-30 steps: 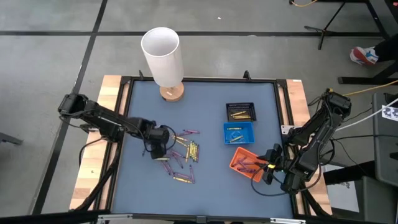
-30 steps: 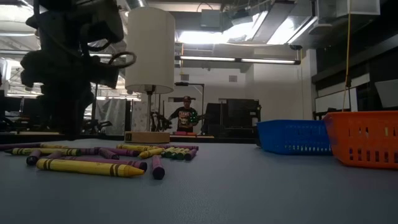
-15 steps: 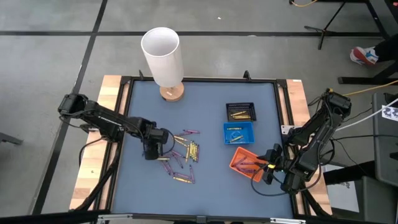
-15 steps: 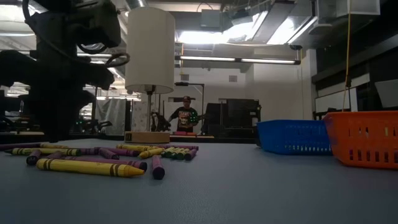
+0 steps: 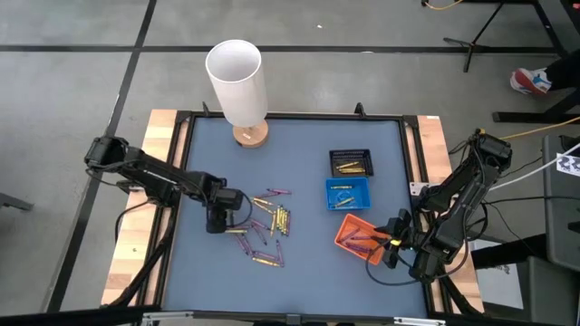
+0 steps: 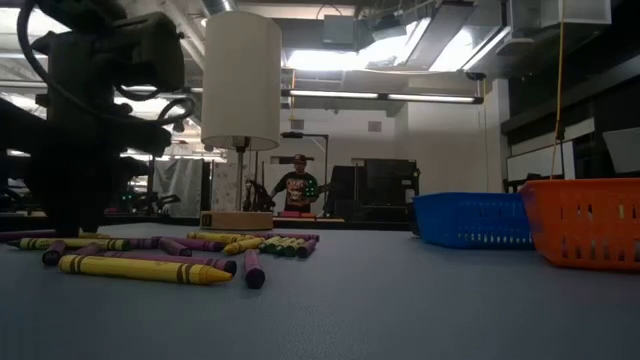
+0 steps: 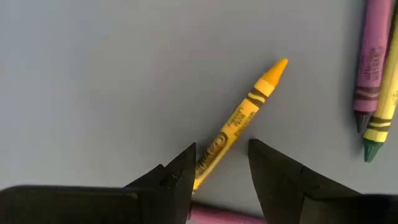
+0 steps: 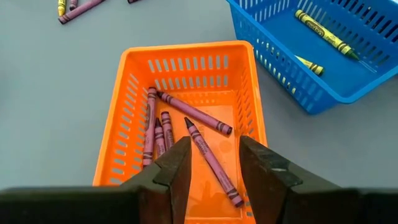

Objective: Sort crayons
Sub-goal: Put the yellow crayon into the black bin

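Observation:
Loose yellow and purple crayons (image 5: 267,226) lie scattered left of the table's middle, and the low view shows them flat on the mat (image 6: 145,268). My left gripper (image 5: 217,222) points down at the pile's left edge. It is open, with its fingers on either side of the blunt end of one yellow crayon (image 7: 239,121) that lies flat. My right gripper (image 8: 214,158) hangs open, slanting down over the near end of the orange tray (image 8: 130,112), which holds several purple crayons (image 8: 196,115).
A blue tray (image 5: 348,193) and a black tray (image 5: 351,162) with yellow crayons stand beyond the orange one (image 5: 356,234). A tall white cylinder (image 5: 237,81) on a wooden base stands at the far left. A purple and a green-tipped crayon (image 7: 373,74) lie close to the left gripper.
My left gripper has sunk toward the table and shifted a little toward the table's left and near edges, out to the pile's edge. Its wrist has rolled on the way. It has stayed open. The crayons and my right arm have kept still.

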You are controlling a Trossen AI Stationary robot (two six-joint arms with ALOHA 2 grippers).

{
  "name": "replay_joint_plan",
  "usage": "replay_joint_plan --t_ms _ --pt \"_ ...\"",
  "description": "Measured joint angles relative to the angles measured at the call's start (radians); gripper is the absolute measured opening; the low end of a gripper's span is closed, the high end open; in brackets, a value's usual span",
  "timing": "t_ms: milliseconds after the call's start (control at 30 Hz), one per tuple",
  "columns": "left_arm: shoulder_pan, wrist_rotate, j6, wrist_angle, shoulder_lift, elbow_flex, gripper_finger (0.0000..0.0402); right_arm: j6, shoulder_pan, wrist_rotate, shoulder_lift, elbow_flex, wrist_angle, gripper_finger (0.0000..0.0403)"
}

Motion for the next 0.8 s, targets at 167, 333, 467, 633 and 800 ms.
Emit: replay_joint_plan --t_ms 167,333,467,633,800 --pt "0.0 0.004 -0.002 0.021 -0.002 -0.021 0.0136 -0.004 0.0 0.0 0.0 0.0 0.0 0.0134" --pt "-0.001 0.008 -0.029 0.04 -0.002 -0.022 0.0106 -0.012 0.0 0.012 0.0 0.0 0.001 0.0134" --pt "-0.001 0.015 -0.064 0.045 -0.001 -0.023 0.0074 -0.101 -0.002 0.107 -0.002 0.0 0.007 0.0134" --pt "-0.001 0.026 -0.103 0.059 0.0 -0.024 0.0041 -0.199 -0.057 0.129 -0.051 0.0 0.01 0.0134" --pt "-0.001 0.022 -0.107 0.075 0.0 -0.025 0.0021 -0.425 -0.145 0.128 -0.123 0.001 0.061 0.0134"
